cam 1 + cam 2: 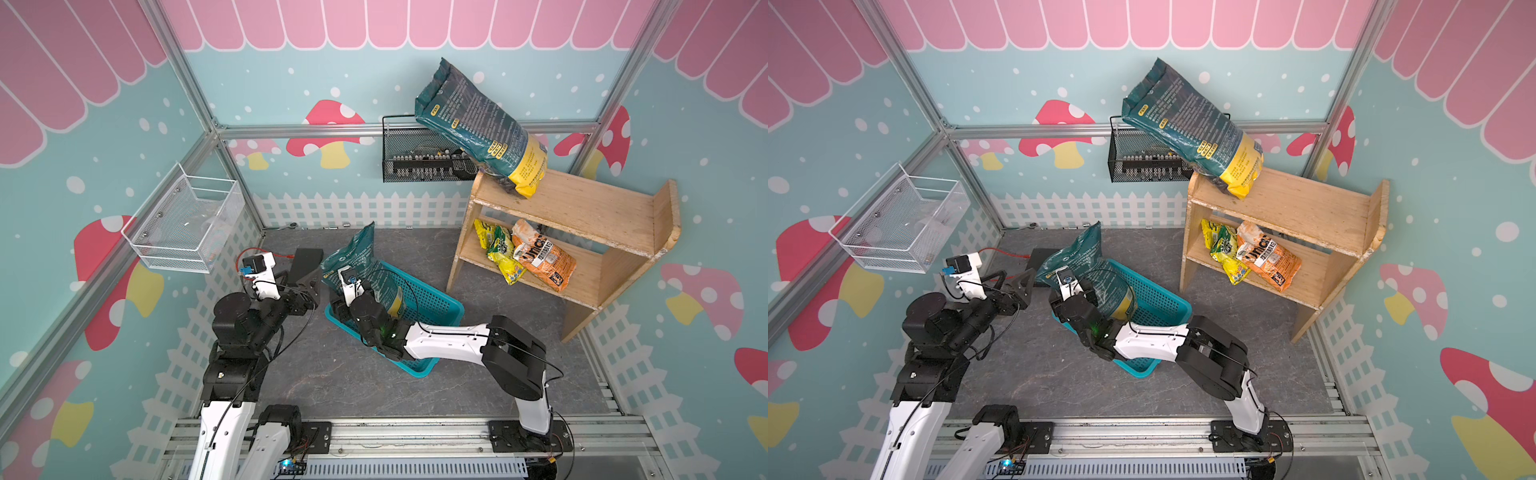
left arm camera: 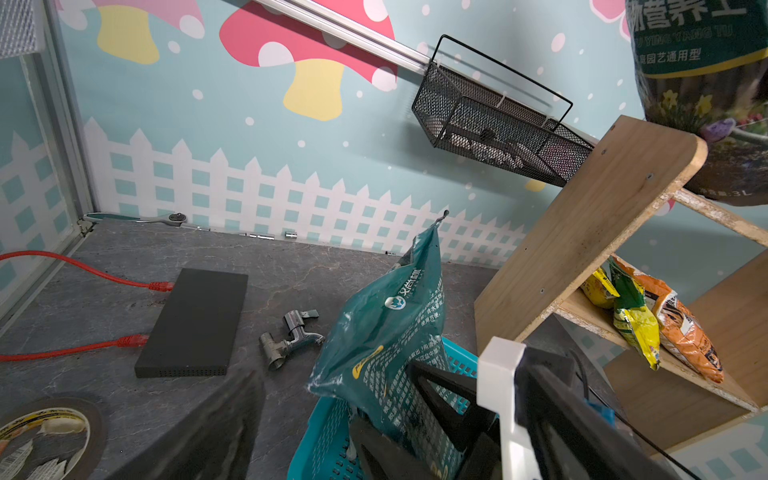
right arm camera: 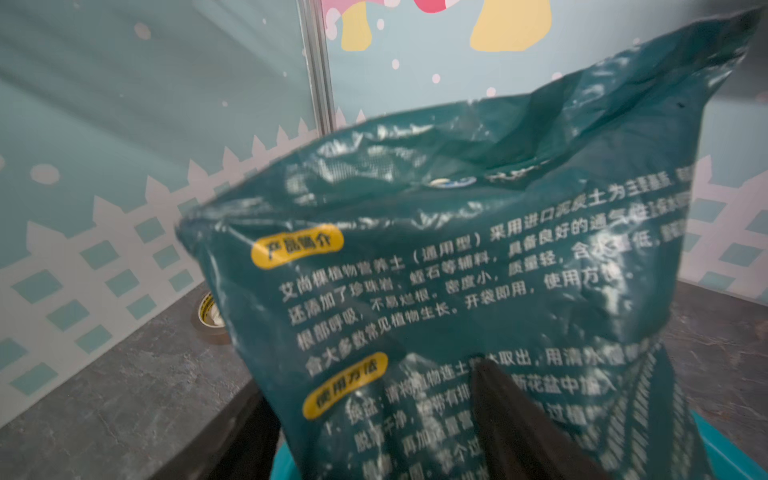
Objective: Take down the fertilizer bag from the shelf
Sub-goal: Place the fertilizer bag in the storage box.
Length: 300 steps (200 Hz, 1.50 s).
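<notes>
on the grey floor (image 1: 332,382), a fertilizer bag (image 1: 353,259) stood in the teal basket (image 1: 436,305); the right gripper (image 3: 370,399) faced it, jaws spread apart; the state of the left gripper (image 1: 1019,286) could not be told.

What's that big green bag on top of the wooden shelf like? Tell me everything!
The bag is shiny, crinkly plastic, dark green with white writing, small yellow labels and a yellow band at the bottom. It looks full. It stands tilted, its bottom on the top board of the shelf, at one end, leaning over the black basket but clear of it. Nothing else touches it.
</notes>
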### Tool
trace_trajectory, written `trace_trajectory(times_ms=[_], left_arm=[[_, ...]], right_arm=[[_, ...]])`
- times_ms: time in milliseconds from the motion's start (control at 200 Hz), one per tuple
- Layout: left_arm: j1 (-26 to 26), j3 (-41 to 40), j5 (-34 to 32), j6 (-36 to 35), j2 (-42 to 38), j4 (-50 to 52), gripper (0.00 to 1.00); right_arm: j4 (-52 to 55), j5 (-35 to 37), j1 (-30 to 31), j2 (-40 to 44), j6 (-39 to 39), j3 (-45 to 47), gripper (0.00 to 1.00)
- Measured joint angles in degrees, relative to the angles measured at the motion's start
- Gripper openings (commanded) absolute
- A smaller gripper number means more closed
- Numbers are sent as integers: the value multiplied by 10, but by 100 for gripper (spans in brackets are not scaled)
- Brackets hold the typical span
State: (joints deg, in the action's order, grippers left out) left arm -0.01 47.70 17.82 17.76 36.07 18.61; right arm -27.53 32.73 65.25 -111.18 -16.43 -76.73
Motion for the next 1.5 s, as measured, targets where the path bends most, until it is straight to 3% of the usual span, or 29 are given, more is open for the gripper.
trace_trajectory(times_ms=[250,295,625,856,1006,1216,1326,1371,1501], left_arm=[[0,0,0,0,0,0,99],[0,0,0,0,0,0,99],[0,-1,0,0,0,0,99],[0,-1,0,0,0,0,99],[0,-1,0,0,0,0,99],[0,-1,0,0,0,0,99],[0,-1,0,0,0,0,99],[0,-1,0,0,0,0,99],[0,-1,0,0,0,0,99]], right_arm=[[89,34,0,123,44,8,86],[119,44,0,141,47,-1,98],[381,74,-7,159,63,-223,99],[475,125,-8,180,12,-212,99],[487,111,-9,240,11,-152,95],[583,89,-9,344,-82,-108,97],[621,71,-9,456,-185,-2,94],[631,62,-10,506,-234,43,98],[681,27,-11,623,-386,133,98]])
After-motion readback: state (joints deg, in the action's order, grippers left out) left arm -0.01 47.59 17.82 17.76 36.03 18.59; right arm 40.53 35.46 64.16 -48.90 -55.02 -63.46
